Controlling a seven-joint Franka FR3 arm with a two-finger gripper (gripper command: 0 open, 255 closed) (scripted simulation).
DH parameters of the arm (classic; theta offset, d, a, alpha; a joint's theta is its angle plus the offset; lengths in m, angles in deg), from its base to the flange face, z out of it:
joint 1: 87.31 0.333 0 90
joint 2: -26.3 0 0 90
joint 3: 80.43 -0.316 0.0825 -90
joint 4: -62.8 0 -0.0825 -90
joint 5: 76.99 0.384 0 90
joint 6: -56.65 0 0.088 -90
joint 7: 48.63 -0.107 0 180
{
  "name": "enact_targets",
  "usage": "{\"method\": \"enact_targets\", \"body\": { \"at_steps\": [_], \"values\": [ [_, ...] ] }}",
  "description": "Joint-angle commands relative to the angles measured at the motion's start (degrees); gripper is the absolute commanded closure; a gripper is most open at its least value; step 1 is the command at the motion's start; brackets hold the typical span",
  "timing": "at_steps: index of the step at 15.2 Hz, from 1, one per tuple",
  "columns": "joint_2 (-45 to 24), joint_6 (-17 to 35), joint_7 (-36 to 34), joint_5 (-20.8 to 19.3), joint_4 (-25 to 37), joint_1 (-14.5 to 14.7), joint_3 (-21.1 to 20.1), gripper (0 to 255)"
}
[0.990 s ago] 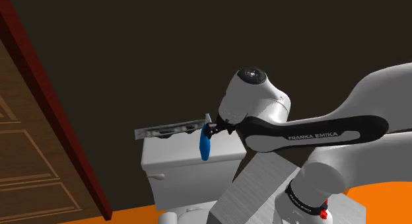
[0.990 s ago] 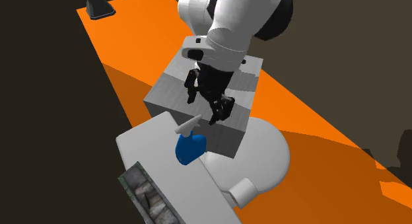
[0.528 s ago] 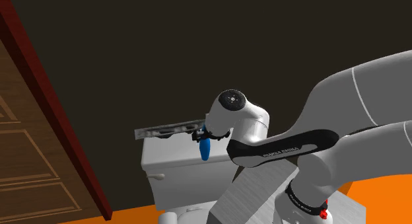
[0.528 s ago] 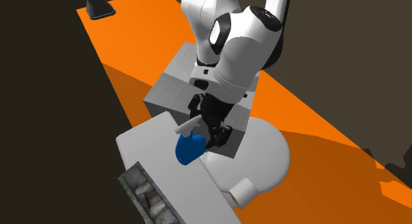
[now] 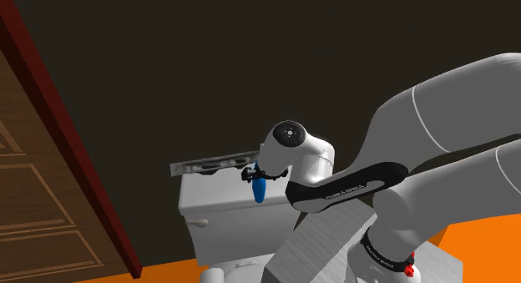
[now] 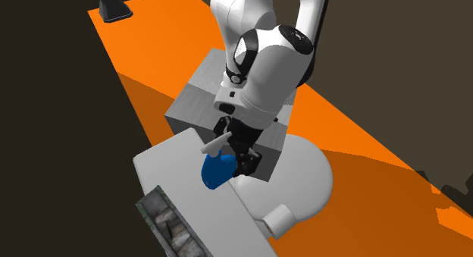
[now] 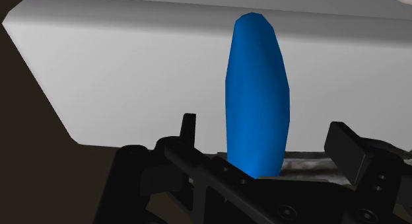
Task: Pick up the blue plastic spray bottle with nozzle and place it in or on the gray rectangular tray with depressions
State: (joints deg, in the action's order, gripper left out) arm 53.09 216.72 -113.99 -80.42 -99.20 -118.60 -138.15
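Dropping lower than it was a second ago, the gripper [image 6: 241, 153] is now reaching the level of the toilet tank [image 6: 163, 168] lid, where before it was hanging clear above it. The arm's wrist is swinging in over the tank's near side as it does so. The spray bottle [image 6: 216, 172] has not shifted: it is standing upright at the edge of the tank lid nearest the stand [image 6: 193, 104], its pale nozzle pointing back toward the stand. It may be hanging partly over that edge, though the angle makes this hard to judge.

Seen from the wrist, the fingers [image 7: 350, 153] are standing apart on either side of the blue body, with a gap showing on each side, so the hand is spread and gripping nothing yet. That is putting the approach close to done, and the grasp is looking like the next thing needed: closing squarely on the rounded body, which could slip or roll if caught off-centre.

The tray [image 6: 170, 225] is sitting along the far edge of the tank lid, well apart from the bottle, so the carry across the lid is still waiting.
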Motion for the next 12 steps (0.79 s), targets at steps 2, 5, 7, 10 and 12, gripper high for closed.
{"method": "enact_targets", "body": {
  "at_steps": [2,5,7,10,12],
  "values": [
    [-0.1,0.2,-0.1,-0.1,0.0,-0.3,-0.2,0],
    [-0.1,0.2,-0.1,-0.1,0.0,-0.3,-0.2,255],
    [-0.1,0.2,-0.1,-0.1,0.0,-0.3,-0.2,255],
    [-0.1,0.2,-0.1,-0.1,0.0,-0.3,-0.2,255],
    [-0.1,0.2,-0.1,-0.1,0.0,-0.3,-0.2,255]
  ]
}}
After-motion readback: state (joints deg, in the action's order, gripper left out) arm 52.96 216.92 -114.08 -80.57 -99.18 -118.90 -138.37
